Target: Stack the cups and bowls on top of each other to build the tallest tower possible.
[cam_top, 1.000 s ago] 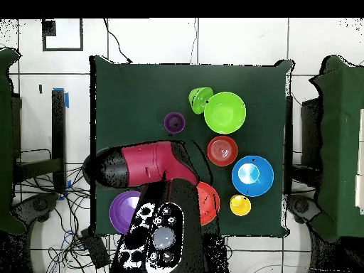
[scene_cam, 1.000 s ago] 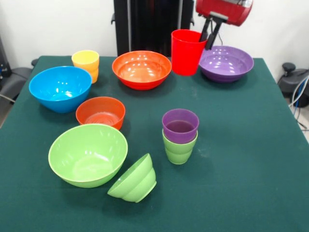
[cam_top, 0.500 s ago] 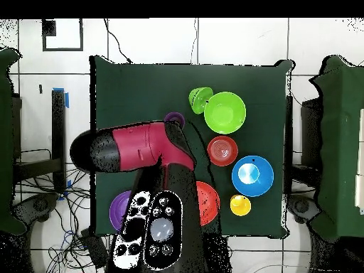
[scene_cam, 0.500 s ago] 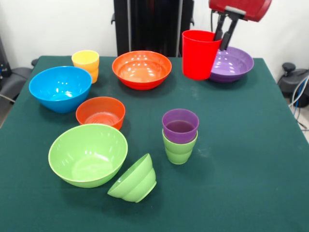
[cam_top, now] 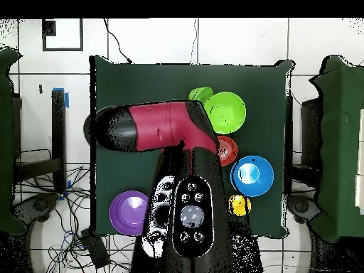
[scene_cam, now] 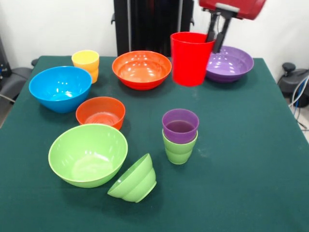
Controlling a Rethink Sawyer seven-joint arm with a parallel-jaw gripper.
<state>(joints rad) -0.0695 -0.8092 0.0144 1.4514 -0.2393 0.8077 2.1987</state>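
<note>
Carrying the red cup [scene_cam: 191, 59] upright above the table [scene_cam: 251, 159], we are pinching its right rim with the gripper [scene_cam: 217, 36], one finger inside the wall and one outside, so the cup is hanging just below and to the camera-left of the fingers, its long axis vertical. The relation that matters, as we are judging it, is red cup to purple cup [scene_cam: 180, 125]: the purple cup is sitting nested in the green cup [scene_cam: 178, 151], well toward the camera from the red cup and slightly left of it, mouth up. We are taking that pair as the start of the tower, so the next move is probably calling for the red cup to travel toward the camera and come down straight over the purple cup's mouth.

We are seeing four large bowls: blue [scene_cam: 60, 88], orange [scene_cam: 141, 69], purple [scene_cam: 226, 63], green [scene_cam: 88, 154]. Two small bowls: orange-red [scene_cam: 100, 112] and a green one lying tipped on its side [scene_cam: 133, 180]. Four cups: red, purple, green, and yellow [scene_cam: 86, 64] far left of it.
</note>
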